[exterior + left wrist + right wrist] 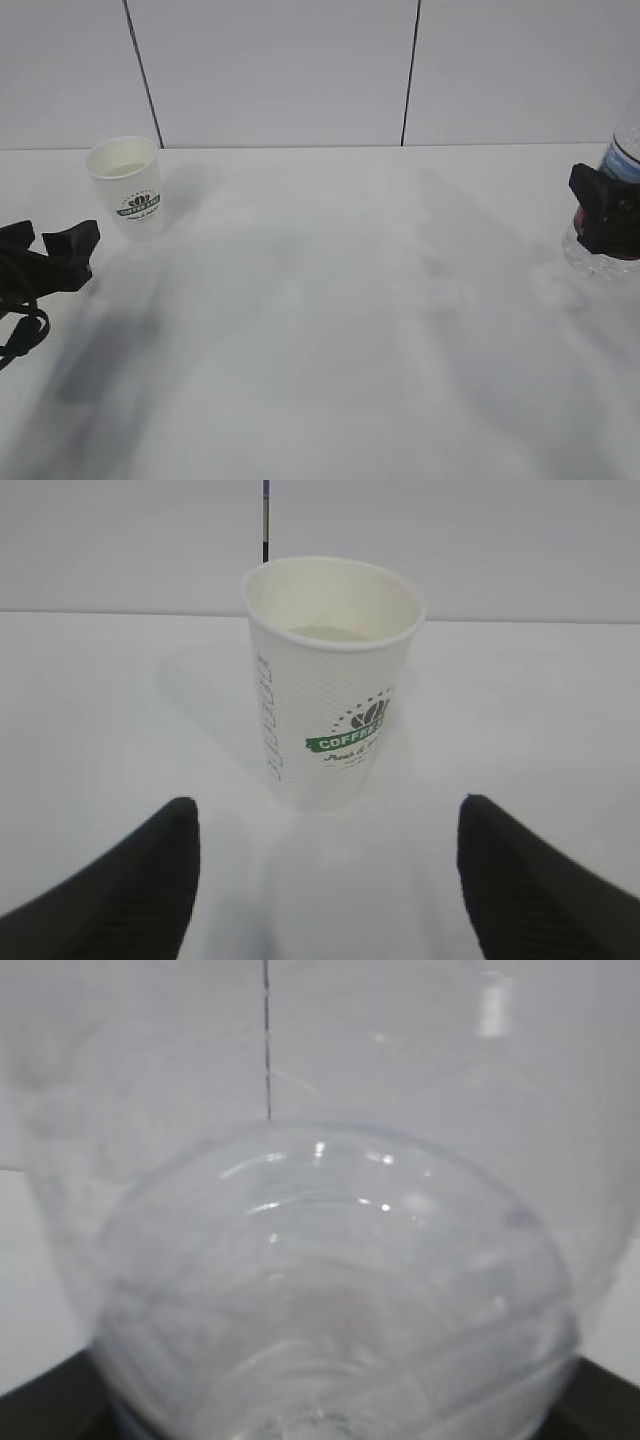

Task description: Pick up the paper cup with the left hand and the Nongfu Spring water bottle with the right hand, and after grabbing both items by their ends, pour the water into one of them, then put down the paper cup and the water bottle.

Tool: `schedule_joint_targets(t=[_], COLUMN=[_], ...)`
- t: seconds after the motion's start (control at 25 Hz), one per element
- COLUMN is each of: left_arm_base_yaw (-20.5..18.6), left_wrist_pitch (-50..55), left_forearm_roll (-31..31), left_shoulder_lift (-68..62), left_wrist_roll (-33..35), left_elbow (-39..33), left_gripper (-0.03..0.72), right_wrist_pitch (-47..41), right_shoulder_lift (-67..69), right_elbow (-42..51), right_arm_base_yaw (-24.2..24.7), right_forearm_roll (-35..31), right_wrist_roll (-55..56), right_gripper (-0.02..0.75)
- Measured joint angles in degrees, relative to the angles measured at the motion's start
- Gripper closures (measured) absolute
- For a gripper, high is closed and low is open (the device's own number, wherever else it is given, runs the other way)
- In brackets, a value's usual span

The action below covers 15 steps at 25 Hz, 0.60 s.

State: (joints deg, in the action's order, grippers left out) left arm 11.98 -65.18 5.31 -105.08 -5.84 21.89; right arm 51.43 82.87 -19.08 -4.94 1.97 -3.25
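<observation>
Dimpled matt paper cup (330, 690), glossy clear plastic bottle (330, 1290), smooth matt white table (330, 330).

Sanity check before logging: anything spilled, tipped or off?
Nothing stands out. Paper cup stands upright, table shows no spill, and the water bottle sits upright at the right gripper.

We see the paper cup (127, 184) standing upright on the table (330, 330), far back on the left, close to the wall (280, 70) behind it. The left hand (60, 250) sits just in front of the cup and to its left, apart from it; from the wrist, the cup stands ahead between the two fingers (120, 890). At the far right edge the Nongfu Spring water bottle (622, 160) is held above the table, with the right hand (606, 210) around its lower part. Cup and bottle are well apart.
</observation>
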Motion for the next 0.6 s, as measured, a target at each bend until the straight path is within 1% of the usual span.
schedule_joint_targets(t=[0.36,0.6], left_arm_base_yaw=[0.0,0.0], left_wrist_pitch=[-0.1,-0.1], left_forearm_roll=[-1.1,-3.0], left_shoulder_lift=[9.4,13.9], left_wrist_roll=[0.0,0.0], left_elbow=[-3.3,-3.5], left_gripper=[0.097,0.102], right_wrist_pitch=[0.0,0.0], right_shoulder_lift=[0.0,0.0], right_elbow=[0.0,0.0], right_arm_base_yaw=[0.0,0.0], right_forearm_roll=[0.0,0.0], right_wrist_roll=[0.0,0.0], right_gripper=[0.218,0.218])
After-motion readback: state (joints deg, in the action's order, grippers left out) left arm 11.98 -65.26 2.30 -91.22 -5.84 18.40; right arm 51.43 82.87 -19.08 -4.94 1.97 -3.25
